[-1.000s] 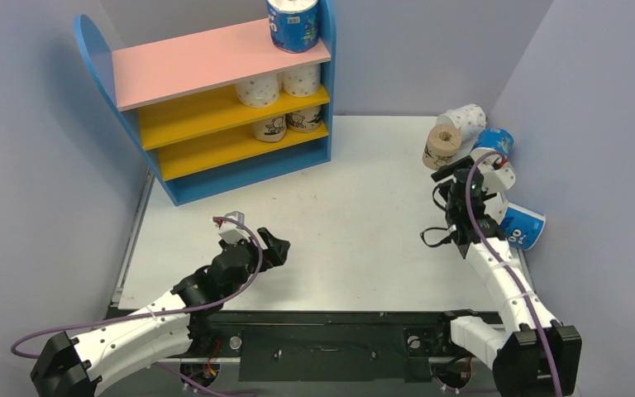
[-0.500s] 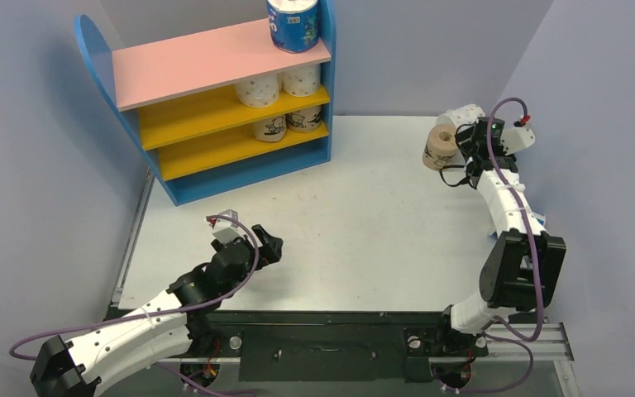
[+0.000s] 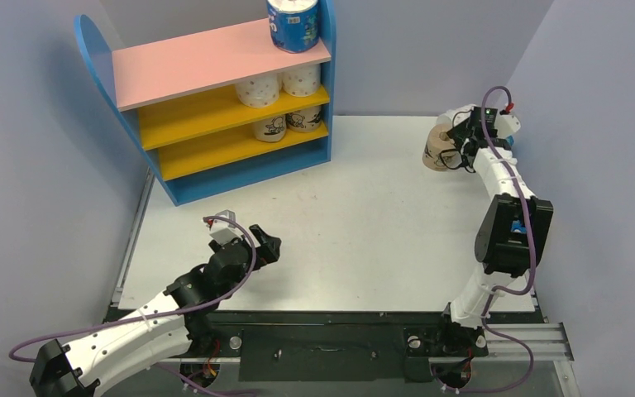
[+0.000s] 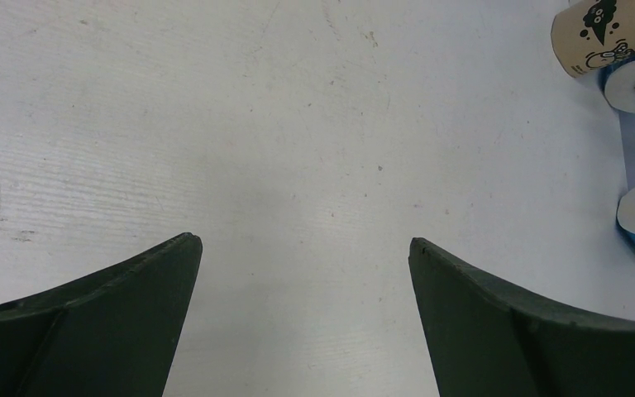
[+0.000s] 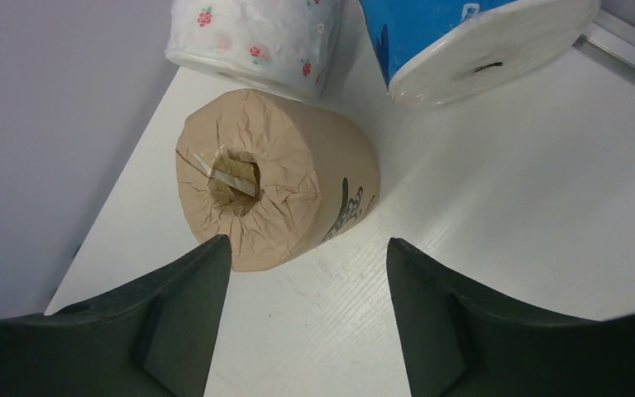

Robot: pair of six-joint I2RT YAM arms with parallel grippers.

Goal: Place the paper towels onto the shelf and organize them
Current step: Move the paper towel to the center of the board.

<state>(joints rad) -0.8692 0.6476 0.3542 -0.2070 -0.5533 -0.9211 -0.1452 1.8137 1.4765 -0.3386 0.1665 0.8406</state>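
Right gripper (image 5: 306,248) at the loose rolls, upper right of the overhead view, its jaws apart and empty.
A tan roll (image 5: 298,190) stands upright on the worktop (image 3: 364,223) just beyond the fingertips, with a white dotted roll (image 5: 256,37) and a blue roll (image 5: 463,33) behind it. The left gripper (image 3: 266,244), lower left, is spread wide over bare worktop. The shelf (image 3: 207,66), upper left, carries one blue roll on its pink top, two white rolls on the upper yellow board and two tan rolls on the lower one.

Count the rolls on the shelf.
5: blue roll on the pink top; white rolls on the upper yellow board; tan rolls on the lower yellow board. More may hide behind.
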